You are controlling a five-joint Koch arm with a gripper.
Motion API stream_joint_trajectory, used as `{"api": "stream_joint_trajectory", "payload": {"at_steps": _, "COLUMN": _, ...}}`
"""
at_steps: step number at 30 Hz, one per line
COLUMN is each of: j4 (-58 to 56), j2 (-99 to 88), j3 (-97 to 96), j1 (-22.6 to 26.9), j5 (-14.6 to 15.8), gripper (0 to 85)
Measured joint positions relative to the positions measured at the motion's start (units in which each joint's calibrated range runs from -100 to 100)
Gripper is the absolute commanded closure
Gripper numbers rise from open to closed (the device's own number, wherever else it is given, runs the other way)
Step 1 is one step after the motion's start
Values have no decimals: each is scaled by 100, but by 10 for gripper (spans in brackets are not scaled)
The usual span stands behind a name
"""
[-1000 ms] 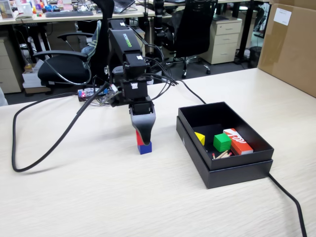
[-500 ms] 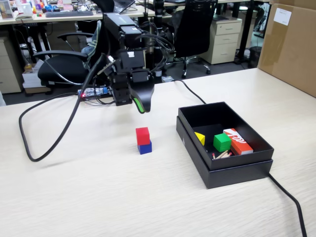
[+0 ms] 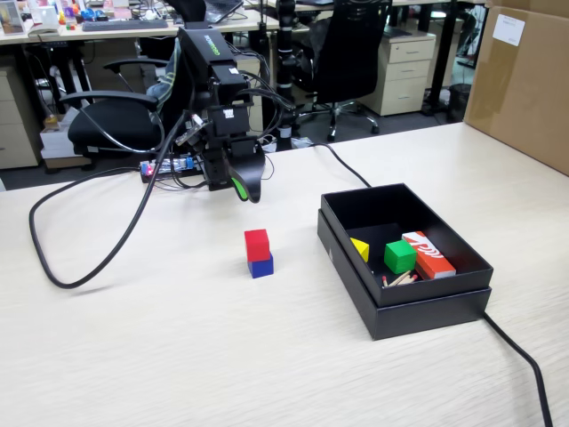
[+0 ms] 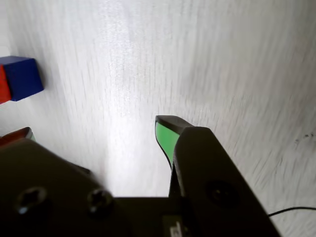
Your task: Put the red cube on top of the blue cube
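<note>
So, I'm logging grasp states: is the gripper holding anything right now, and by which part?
Nothing is held. The gripper hangs empty above the table, apart from the red cube, which sits on the blue cube.

Office bkgd: light wood-grain table (image 3: 178, 356); black office chairs (image 3: 116, 120) behind it; beige drawer cabinet (image 3: 404, 71); cluttered desk (image 3: 107, 27) at rear; cardboard box (image 3: 524, 80) far right; dark floor.

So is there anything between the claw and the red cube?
No, just bare table. The claw hangs up behind the red cube, which already sits on the blue cube. The black box is off to the side.
</note>
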Motion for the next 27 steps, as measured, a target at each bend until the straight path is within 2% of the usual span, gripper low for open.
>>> {"api": "stream_joint_trajectory", "payload": {"at_steps": 4, "j4": 976, "j2": -181, "j3": -958, "j1": -54, "j5": -103, "gripper": 366}}
{"api": "stream_joint_trajectory", "payload": {"at_steps": 9, "j4": 3237, "j2": -375, "j3": -2209, "j1": -68, "j5": -308, "gripper": 366}}
{"api": "stream_joint_trajectory", "payload": {"at_steps": 18, "j4": 4770, "j2": -595, "j3": -3414, "j1": -34, "j5": -396, "gripper": 367}}
{"api": "stream_joint_trajectory", "payload": {"at_steps": 27, "j4": 4863, "j2": -1139, "j3": -3724, "j1": -68, "j5": -396, "gripper": 372}}
